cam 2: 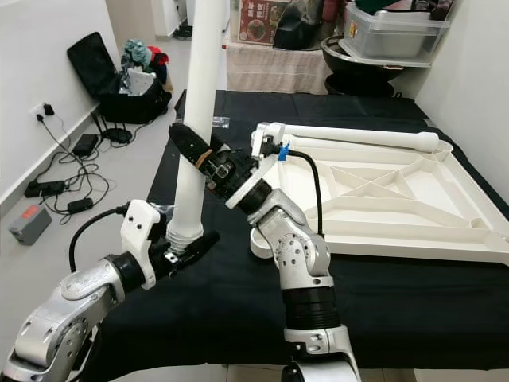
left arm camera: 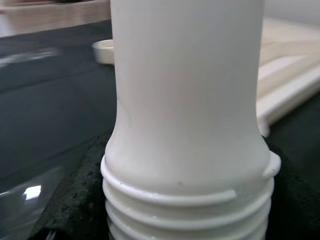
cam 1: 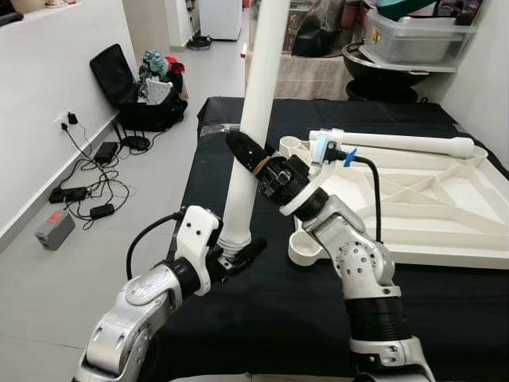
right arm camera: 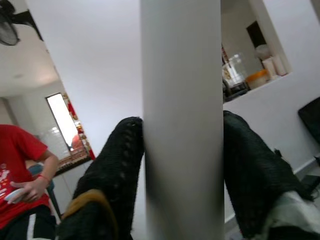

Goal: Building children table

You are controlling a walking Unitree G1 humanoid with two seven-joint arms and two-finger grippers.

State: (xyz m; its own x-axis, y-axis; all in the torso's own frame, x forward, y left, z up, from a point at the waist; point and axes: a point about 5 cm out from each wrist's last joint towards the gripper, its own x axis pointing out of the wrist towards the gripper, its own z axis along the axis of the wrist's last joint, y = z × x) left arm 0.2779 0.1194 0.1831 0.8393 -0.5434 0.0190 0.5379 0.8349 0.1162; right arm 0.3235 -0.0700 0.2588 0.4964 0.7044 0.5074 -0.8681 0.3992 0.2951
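A long white plastic table leg [cam 1: 253, 119] with a threaded end is standing nearly upright over the black cloth-covered table [cam 1: 262, 318], leaning slightly toward the robot's left at its foot, and both grippers are holding it. The left gripper [cam 1: 235, 256] is clamping the leg at its lower end, its black fingers [left arm camera: 75, 200] pressing either side just where the smooth tube widens into the screw threads (the ridges show clearly in the left wrist view). The right gripper [cam 1: 245, 151] is gripping the same leg higher up, about midway along the part in view, with one black finger [right arm camera: 117, 165] on each side of the tube and both pressed against it.

Just beside the right arm, the white plastic tabletop [cam 1: 429, 199] is lying upside down on the black cloth, its ribbed underside facing up. A second white table leg [cam 1: 398, 143] is lying flat across the far edge of that tabletop. A round white socket [cam 1: 305, 248] at the near corner of the tabletop is sitting close to the right arm's wrist, and the held leg's threaded end is near it but apart from it.

On the floor to the robot's left, black cables and power adapters [cam 1: 91, 179] are trailing from a wall socket, and an open black suitcase [cam 1: 131, 91] is resting against the wall. A clear plastic storage bin [cam 1: 413, 36] is sitting beyond the table. In the right wrist view, a person in a red shirt [right arm camera: 22, 170] is sitting in the background.
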